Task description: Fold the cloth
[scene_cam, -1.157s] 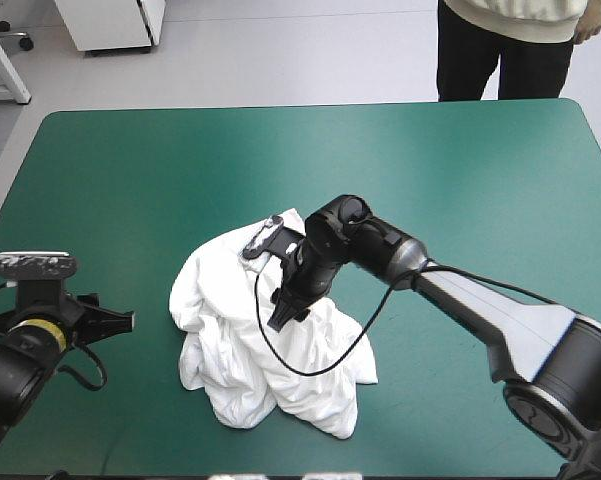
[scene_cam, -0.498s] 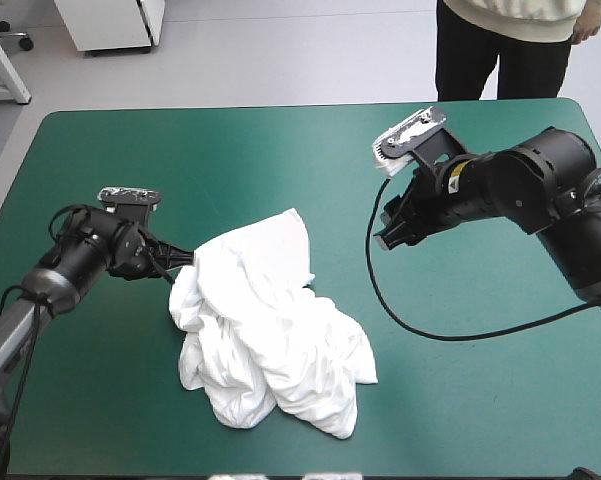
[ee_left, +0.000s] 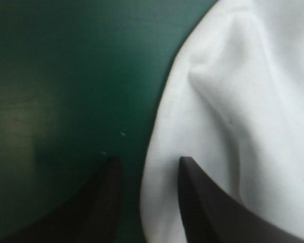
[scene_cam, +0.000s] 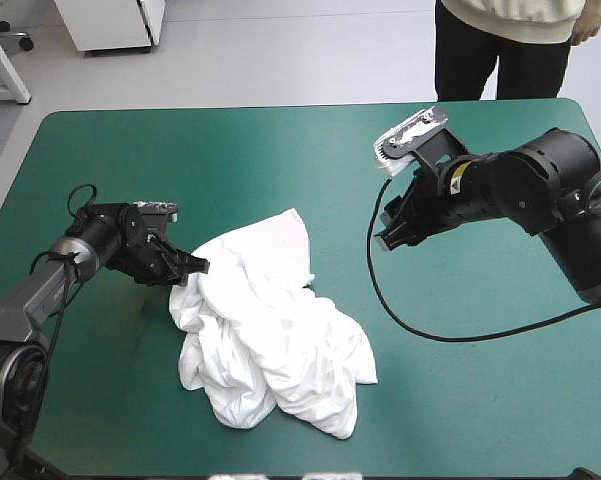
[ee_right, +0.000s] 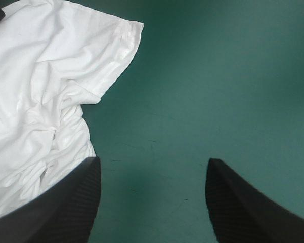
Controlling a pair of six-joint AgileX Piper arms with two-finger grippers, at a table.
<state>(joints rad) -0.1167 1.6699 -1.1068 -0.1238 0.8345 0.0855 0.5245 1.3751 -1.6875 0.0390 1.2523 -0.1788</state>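
Note:
The white T-shirt (scene_cam: 270,325) lies as a crumpled heap at the middle of the teal-green table, one sleeve pointing to the far side. My left gripper (scene_cam: 192,267) is low at the heap's left edge. In the left wrist view it (ee_left: 147,167) is open, and the T-shirt's edge (ee_left: 232,101) lies between its fingers and under the right one. My right gripper (scene_cam: 386,237) hangs above bare cover to the right of the heap. It (ee_right: 152,169) is open with nothing in it, and the T-shirt (ee_right: 40,101) is off to one side ahead of it.
Bare teal-green cover (scene_cam: 480,400) surrounds the heap on all sides. The right arm's black cable loops down onto the table between the heap and that arm.
Earlier the right gripper was down on the heap; it then lifted away to the far right and has held there. The left gripper has come in and dropped to the heap's left edge.

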